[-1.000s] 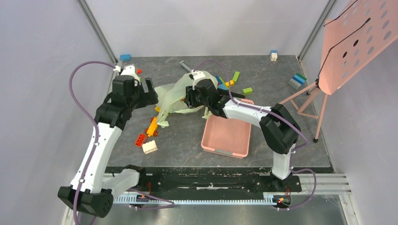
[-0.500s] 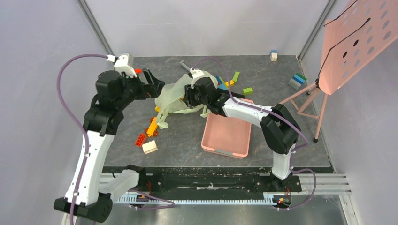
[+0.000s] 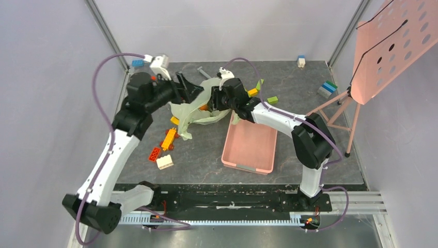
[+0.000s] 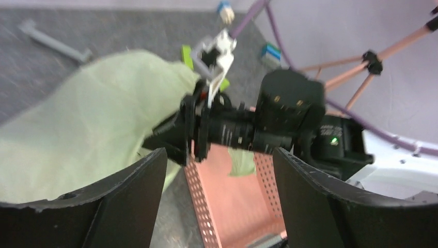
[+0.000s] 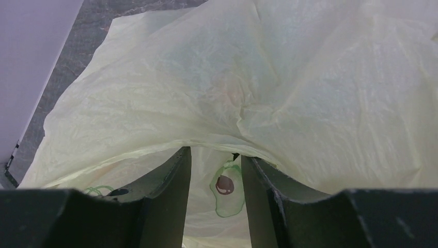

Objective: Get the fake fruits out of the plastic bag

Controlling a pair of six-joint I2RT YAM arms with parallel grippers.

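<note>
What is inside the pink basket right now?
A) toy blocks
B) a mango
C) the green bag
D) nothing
D: in the top view the pink basket shows only its bare pink floor, while the plastic bag lies on the table to its left, between the two grippers.

- You're looking at a dark grey, stone-patterned table top (image 3: 310, 103) enclosed by plain pale lilac walls (image 3: 46, 103).
- Metal frame posts (image 3: 106, 33) rise at the back corners.
- On your right stands a pink perforated board (image 3: 395, 44) on thin pink tripod legs (image 3: 341, 111).
- The lighting looks even and soft, though its source can't be seen.
- A slotted rail (image 3: 227, 219) runs along the near edge.
</note>
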